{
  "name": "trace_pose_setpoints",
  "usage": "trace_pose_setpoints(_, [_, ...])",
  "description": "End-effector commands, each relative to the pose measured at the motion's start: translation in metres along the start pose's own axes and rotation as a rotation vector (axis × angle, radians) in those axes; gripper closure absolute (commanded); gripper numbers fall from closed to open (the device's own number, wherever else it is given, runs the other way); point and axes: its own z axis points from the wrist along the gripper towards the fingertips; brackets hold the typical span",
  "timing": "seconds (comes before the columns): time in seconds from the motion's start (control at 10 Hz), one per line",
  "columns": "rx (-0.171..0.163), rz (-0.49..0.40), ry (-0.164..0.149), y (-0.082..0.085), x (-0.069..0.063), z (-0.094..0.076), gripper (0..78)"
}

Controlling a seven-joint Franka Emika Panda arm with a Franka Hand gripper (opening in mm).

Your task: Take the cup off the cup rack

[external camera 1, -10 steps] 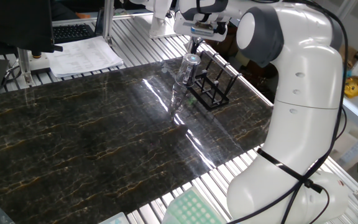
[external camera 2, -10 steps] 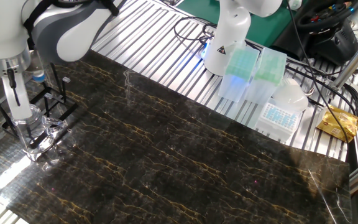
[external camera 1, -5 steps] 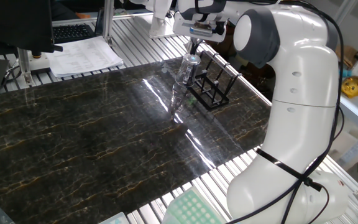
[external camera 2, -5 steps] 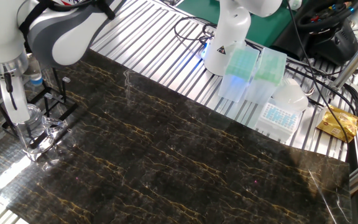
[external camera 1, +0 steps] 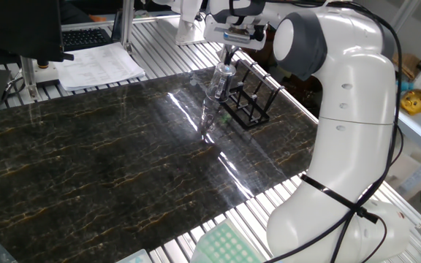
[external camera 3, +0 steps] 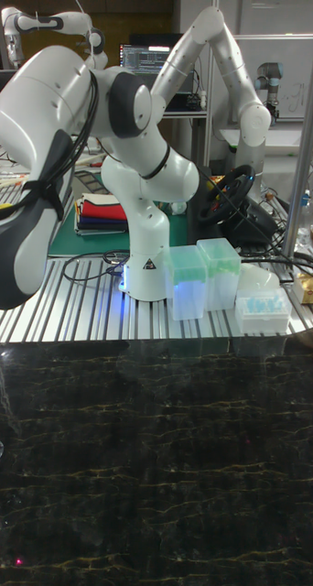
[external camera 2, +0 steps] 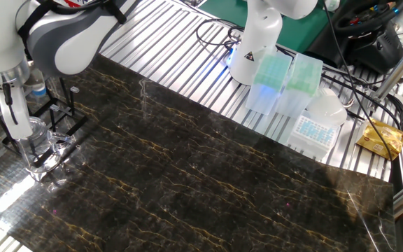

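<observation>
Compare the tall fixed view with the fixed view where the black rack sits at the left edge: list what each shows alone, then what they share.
Only the tall fixed view: a stack of coloured cloths, a monitor and a second white arm behind.

Only the other fixed view: the small black thin-barred metal cup rack, the small clear glass cup beside it, and the gripper above the cup.

Both: the dark marble tabletop, the white robot base, the green-tinted pipette tip boxes and a yellow packet.
</observation>
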Motion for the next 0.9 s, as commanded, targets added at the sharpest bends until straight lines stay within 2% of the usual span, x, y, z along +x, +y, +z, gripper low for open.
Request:
trace_pose_setpoints(0.1, [-0.004, 0.007, 0.000, -0.0023, -0.0012, 0.0003, 77.6])
trace_pose_setpoints(0.4, [-0.008, 0.002, 0.004, -0.0024, -0.0008, 0.0004, 77.6])
trace_pose_setpoints(0.5, [-0.008, 0.002, 0.004, -0.0024, -0.0008, 0.0004, 0.2])
trace_pose_setpoints(0.9, [-0.008, 0.002, 0.004, -0.0024, -0.0008, 0.0004, 0.2])
